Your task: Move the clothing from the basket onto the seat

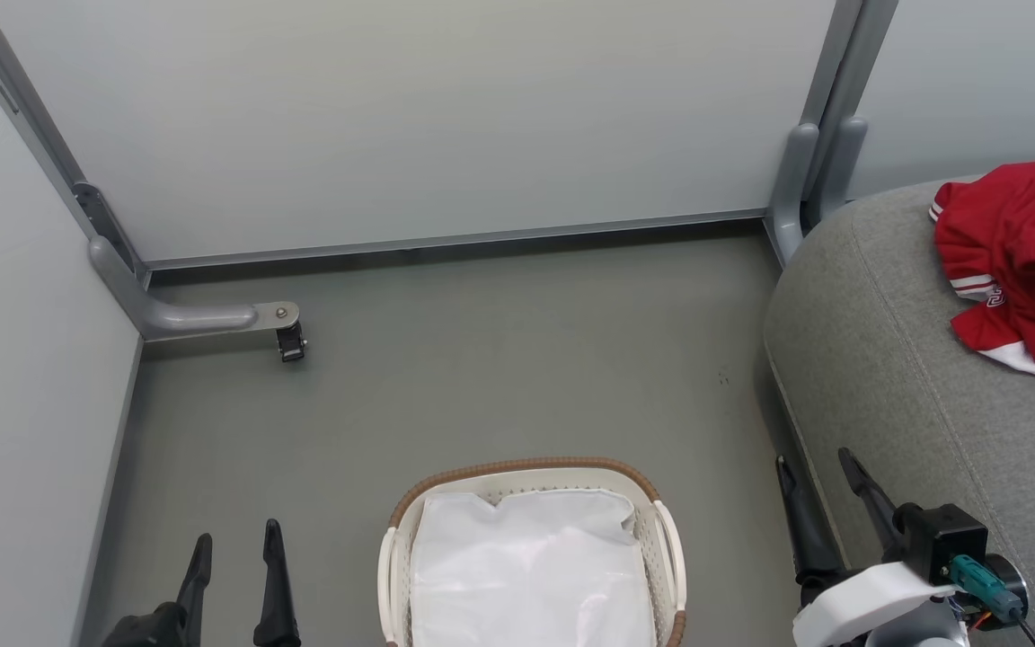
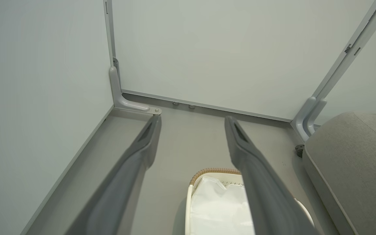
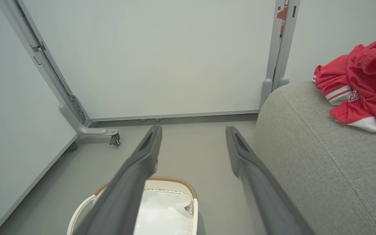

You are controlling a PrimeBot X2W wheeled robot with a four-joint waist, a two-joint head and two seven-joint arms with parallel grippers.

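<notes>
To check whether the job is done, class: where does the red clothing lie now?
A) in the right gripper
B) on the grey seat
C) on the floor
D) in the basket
B: the clothing lies crumpled on the seat, while the basket holds a white liner and nothing red.

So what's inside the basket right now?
A white sheet covers the inside of the basket. Anything under it is hidden. The red clothing lies on the seat.
</notes>
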